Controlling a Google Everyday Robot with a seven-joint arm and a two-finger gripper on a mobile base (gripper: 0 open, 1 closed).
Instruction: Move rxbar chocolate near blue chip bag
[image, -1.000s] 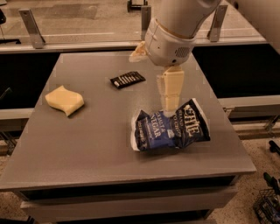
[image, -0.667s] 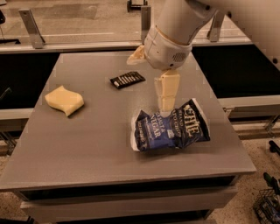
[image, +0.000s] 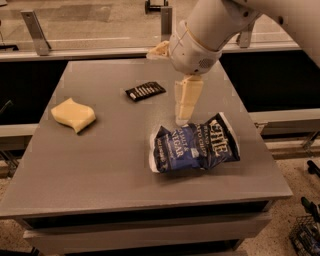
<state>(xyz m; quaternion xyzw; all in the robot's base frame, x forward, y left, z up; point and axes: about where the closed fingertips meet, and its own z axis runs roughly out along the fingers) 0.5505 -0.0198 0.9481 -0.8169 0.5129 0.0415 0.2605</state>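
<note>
The rxbar chocolate (image: 145, 91), a small flat black wrapper with white lettering, lies on the grey table (image: 100, 165) at the middle back. The blue chip bag (image: 195, 144), crinkled with white lettering, lies right of centre, nearer the front. My gripper (image: 165, 87) hangs over the table between the two, right of the bar and just behind the bag's upper left corner. It is open and empty: one cream finger (image: 185, 100) points down, the other (image: 157, 50) sticks out to the left.
A pale yellow wavy sponge (image: 74, 114) lies on the left side of the table. A metal rail with posts (image: 35, 32) runs behind the table. The table's right edge is close to the bag.
My gripper has drifted a little to the left, toward the bar. The bar, the bag and the sponge have not moved.
</note>
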